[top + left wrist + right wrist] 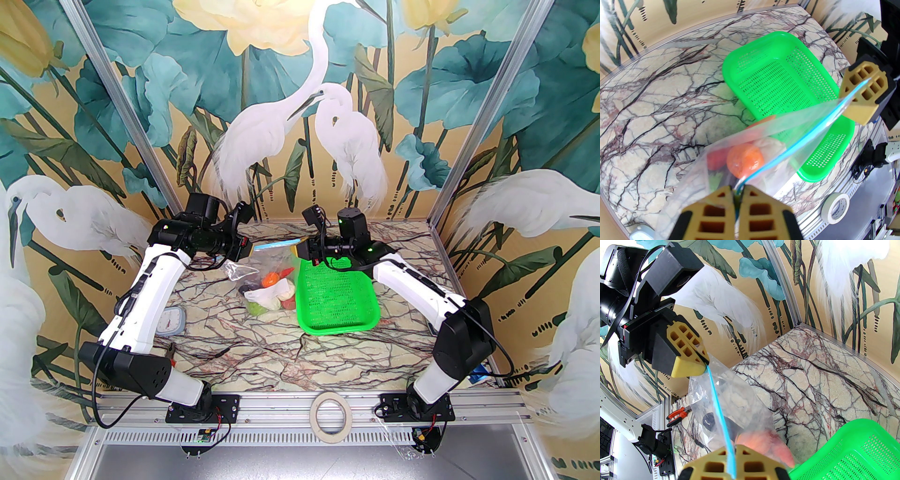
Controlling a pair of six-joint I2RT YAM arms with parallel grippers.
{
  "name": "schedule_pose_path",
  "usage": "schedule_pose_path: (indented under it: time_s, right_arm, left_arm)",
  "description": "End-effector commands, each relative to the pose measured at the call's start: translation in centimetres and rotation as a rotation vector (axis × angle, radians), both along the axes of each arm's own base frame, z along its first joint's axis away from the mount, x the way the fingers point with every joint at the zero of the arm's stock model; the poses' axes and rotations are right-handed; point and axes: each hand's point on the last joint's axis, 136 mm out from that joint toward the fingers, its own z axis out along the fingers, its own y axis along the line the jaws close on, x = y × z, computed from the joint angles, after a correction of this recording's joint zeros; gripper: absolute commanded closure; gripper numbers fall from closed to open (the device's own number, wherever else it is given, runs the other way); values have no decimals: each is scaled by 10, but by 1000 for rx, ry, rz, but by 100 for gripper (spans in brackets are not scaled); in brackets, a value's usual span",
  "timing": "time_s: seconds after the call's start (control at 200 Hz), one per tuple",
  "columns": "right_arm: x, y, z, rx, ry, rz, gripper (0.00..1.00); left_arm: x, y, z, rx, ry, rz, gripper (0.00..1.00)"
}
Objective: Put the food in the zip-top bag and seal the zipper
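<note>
The clear zip-top bag [262,276] hangs above the marble table, stretched between both grippers. Its light-blue zipper [274,245] runs taut from one to the other and also shows as the zipper [787,152] and the zipper [717,401]. My left gripper [247,248] is shut on the zipper short of its left end, and my right gripper [300,248] is shut on its right end. The food [274,293] sits inside the bag: an orange [744,163], something red [716,159], green and white pieces. The left gripper [738,189] and the right gripper [732,452] pinch the blue strip.
A green mesh basket [337,300] lies right of the bag, with nothing in it. A small light-blue-rimmed scale [169,321] sits at the left, pliers [677,414] near it. A roll of tape [331,415] rests on the front rail.
</note>
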Motion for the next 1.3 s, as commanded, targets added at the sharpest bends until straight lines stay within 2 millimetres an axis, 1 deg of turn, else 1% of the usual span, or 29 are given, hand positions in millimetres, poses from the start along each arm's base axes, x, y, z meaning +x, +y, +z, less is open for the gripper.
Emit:
schedule_pose_path:
  time_s: [0.0, 0.125, 0.285, 0.565, 0.885, 1.295]
  right_arm:
    - [5, -12, 26, 35, -63, -51, 100]
    - [5, -12, 25, 35, -63, -51, 100]
    - [5, -13, 26, 35, -67, -58, 100]
    - [5, -18, 28, 34, -73, -74, 100]
    - [10, -23, 30, 34, -75, -110, 100]
    - [13, -26, 31, 35, -73, -128, 100]
  left_arm:
    - [-1, 34, -4, 70, 6, 135, 100]
    - [-3, 42, -2, 65, 5, 166, 100]
    - [-6, 46, 0, 70, 0, 181, 100]
    - [-11, 57, -7, 85, 20, 214, 100]
    - [-18, 70, -13, 87, 33, 249, 100]
    - [-25, 80, -8, 98, 14, 283, 100]
